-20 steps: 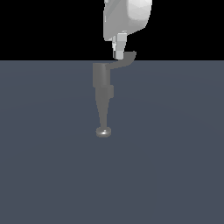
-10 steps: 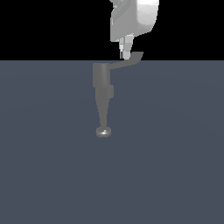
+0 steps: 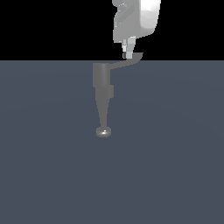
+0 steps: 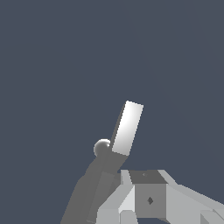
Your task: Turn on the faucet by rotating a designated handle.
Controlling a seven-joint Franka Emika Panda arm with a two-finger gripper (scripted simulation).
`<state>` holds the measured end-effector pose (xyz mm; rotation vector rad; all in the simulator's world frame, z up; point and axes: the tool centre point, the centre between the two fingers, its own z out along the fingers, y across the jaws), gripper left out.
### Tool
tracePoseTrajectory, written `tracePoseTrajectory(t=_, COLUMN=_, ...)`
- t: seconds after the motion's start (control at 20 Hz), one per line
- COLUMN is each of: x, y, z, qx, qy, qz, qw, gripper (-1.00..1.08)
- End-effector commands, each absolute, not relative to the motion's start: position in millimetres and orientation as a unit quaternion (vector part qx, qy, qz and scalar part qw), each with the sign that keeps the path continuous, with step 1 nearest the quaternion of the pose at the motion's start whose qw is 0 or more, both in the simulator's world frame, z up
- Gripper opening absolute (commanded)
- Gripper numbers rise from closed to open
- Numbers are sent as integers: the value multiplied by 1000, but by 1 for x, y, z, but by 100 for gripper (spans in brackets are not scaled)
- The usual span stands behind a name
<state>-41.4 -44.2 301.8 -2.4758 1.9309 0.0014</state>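
The faucet [image 3: 103,78] is a grey upright cylinder whose tapering spout ends in a shiny round disc [image 3: 103,131]. The handle [image 3: 129,61] is a thin curved lever that runs from the cylinder's top toward the exterior view's right. My white gripper [image 3: 128,55] comes down from above, fingers close together, with the tips touching the handle just inside its flared tip. It holds nothing. In the wrist view the handle [image 4: 127,127] is a bright flat strip just ahead of my gripper [image 4: 146,192]. The disc [image 4: 102,147] and the faucet body [image 4: 87,192] lie beside it.
The faucet stands on a plain dark grey-blue surface [image 3: 175,153] that fills the lower part of the exterior view. The background above it is black. No other objects show.
My gripper has moved toward the exterior view's right. The handle's tip has swung the same way with it and now reaches further from the cylinder.
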Motion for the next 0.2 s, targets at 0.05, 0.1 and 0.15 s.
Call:
tracePoseTrajectory(t=0.05, x=-33, y=-71, z=300, qx=-777, qy=630, qz=0, qw=0, gripper=-100)
tracePoseTrajectory(t=0.1, x=-31, y=-73, z=300, qx=-776, qy=630, qz=0, qw=0, gripper=-100)
tracePoseTrajectory(t=0.15, x=-31, y=-73, z=300, qx=-776, qy=630, qz=0, qw=0, gripper=-100)
